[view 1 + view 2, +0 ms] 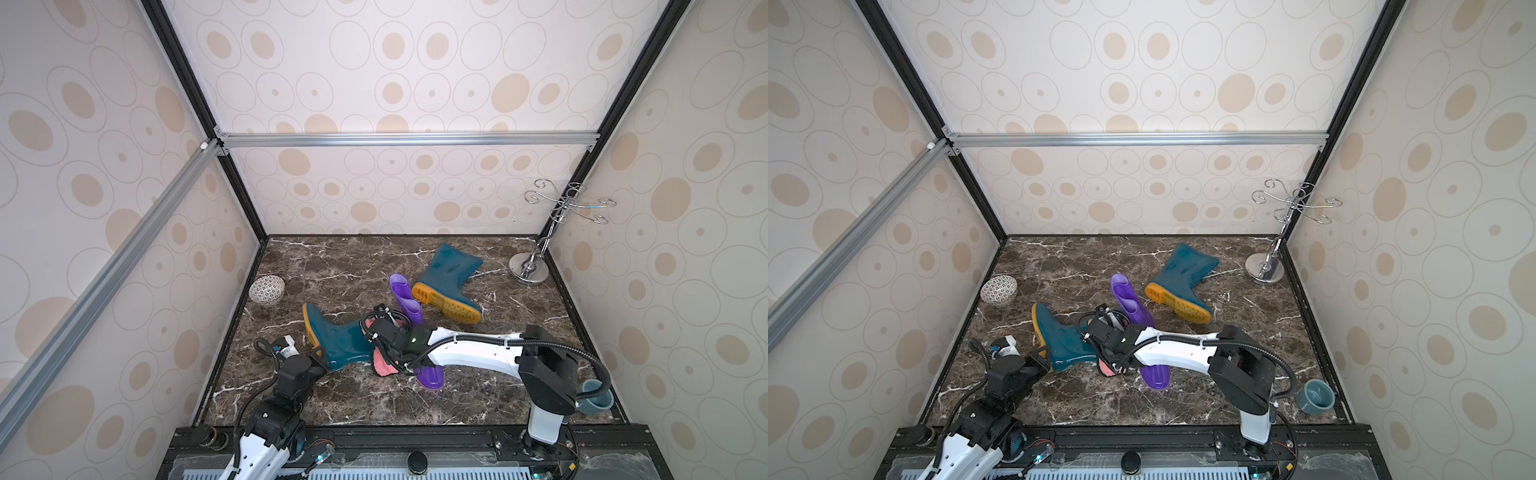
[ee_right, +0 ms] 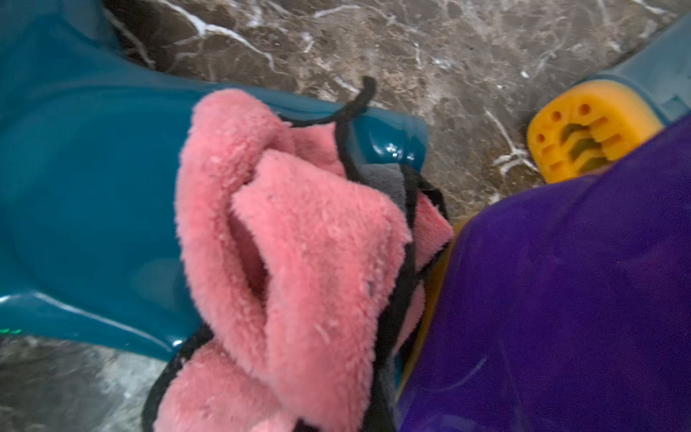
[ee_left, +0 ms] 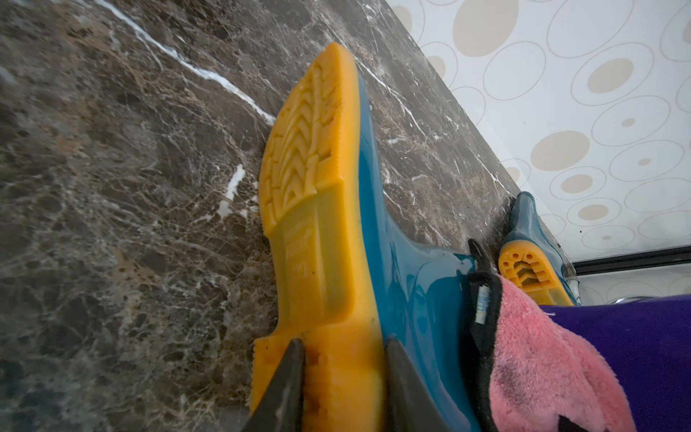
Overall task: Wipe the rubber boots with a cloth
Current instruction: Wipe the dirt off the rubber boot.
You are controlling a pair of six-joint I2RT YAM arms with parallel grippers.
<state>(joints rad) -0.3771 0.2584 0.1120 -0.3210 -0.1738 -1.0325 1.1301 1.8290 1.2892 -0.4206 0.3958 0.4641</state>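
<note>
Left gripper (image 3: 344, 342) clamps teal boot (image 1: 338, 343) heel near tabletop (image 1: 374, 399) left edge; my right gripper (image 1: 379, 332) holds pink cloth (image 2: 291, 243) on shaft.

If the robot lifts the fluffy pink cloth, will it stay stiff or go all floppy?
Probably floppy: the cloth is bunched in soft folds and sags over the nearer teal boot. Likely light too: it looks thin and fluffy. Its fuzzy pile should grip rather than slip.
</note>
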